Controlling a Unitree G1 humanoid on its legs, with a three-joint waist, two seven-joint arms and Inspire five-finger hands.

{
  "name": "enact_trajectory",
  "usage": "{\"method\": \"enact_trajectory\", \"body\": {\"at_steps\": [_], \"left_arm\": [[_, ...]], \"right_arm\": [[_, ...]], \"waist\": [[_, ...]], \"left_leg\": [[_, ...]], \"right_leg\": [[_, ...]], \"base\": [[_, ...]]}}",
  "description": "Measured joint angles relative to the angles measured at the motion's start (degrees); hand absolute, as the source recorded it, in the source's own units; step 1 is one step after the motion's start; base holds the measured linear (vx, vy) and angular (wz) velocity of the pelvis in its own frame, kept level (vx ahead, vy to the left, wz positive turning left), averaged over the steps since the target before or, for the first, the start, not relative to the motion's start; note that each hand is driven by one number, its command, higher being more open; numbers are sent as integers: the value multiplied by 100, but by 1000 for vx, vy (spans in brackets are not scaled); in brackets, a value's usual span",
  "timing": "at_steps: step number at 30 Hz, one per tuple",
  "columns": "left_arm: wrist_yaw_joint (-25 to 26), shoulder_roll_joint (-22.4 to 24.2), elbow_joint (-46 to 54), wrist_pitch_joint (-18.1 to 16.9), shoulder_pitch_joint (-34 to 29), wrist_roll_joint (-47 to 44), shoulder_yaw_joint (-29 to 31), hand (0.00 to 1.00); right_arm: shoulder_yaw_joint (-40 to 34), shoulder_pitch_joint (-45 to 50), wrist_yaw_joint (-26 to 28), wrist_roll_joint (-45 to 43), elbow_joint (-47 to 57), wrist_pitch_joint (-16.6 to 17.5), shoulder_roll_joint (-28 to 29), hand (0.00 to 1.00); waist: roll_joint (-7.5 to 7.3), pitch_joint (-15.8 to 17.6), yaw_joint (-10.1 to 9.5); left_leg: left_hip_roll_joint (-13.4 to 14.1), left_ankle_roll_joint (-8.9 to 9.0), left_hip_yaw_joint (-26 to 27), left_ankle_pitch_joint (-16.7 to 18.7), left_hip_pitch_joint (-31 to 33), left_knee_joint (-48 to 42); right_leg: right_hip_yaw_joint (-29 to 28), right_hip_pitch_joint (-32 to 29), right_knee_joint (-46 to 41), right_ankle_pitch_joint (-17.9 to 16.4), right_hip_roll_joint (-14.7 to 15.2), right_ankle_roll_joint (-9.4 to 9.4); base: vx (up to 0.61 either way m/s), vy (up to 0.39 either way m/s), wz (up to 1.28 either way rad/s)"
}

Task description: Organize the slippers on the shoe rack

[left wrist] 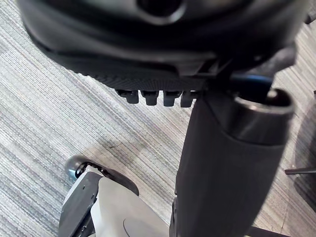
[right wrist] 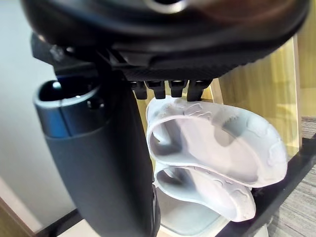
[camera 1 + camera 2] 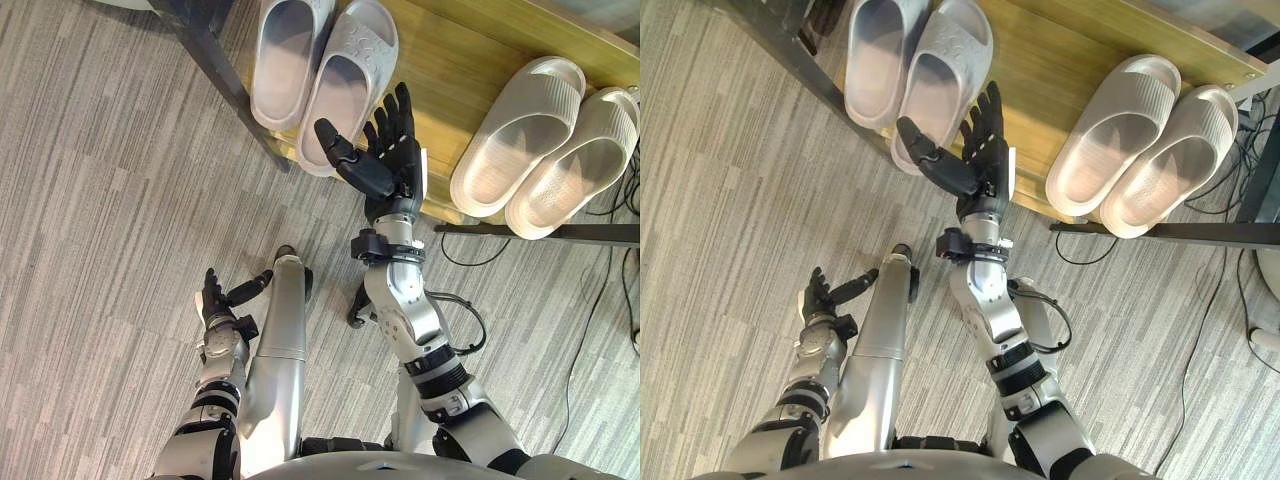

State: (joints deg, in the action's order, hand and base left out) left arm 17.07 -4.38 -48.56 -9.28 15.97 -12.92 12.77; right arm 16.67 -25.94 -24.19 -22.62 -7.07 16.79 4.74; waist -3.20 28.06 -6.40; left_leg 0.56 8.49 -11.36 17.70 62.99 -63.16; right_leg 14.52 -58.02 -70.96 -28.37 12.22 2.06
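Over the front edge of the shelf (image 3: 440, 60) — right hand (image 3: 388, 165): raised, fingers straight and pointing toward the rack, thumb spread wide. It is open and holds nothing.
Thumb: its tip shows against the near end of the nearer grey slipper. Whether it touches, I cannot tell.
Grey slippers (image 3: 345, 85): a pair just to this hand's left, ahead of the thumb, lying side by side and touching on the shelf. The nearer one's end juts past the shelf's front edge. The right wrist view shows the pair (image 2: 217, 148) just beyond the fingertips.
Pale slippers (image 3: 520, 135): a second pair to the hand's right, well apart from it. They lie side by side and touching on the same shelf, at a slant to its edge.
Shelf: a light wooden board of the shoe rack, set in the dark frame (image 3: 215, 60).
Left hand (image 3: 215, 305): low and well back from the right hand and the rack — fingers loosely extended, thumb out, empty.
Floor (image 3: 100, 200): grey streaked carpet under both hands.
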Motion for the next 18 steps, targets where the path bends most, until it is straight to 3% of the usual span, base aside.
{"method": "enact_trajectory", "body": {"at_steps": [8,18], "left_arm": [[-6,96,18,-15,37,-6,-1,100],[-76,195,7,-20,42,-15,-1,100]], "right_arm": [[-673,-630,-102,-3,-380,-32,-44,100],[-899,-967,-102,-8,-561,-79,-373,100]], "waist": [[91,17,-142],[244,24,-224]], "left_leg": [[-40,18,-74,-8,53,-3],[-65,19,-81,-8,150,-124]], "right_leg": [[95,-13,-49,-64,40,108],[90,-102,-177,-85,83,95]], "base": [[13,1,5],[5,5,2]]}}
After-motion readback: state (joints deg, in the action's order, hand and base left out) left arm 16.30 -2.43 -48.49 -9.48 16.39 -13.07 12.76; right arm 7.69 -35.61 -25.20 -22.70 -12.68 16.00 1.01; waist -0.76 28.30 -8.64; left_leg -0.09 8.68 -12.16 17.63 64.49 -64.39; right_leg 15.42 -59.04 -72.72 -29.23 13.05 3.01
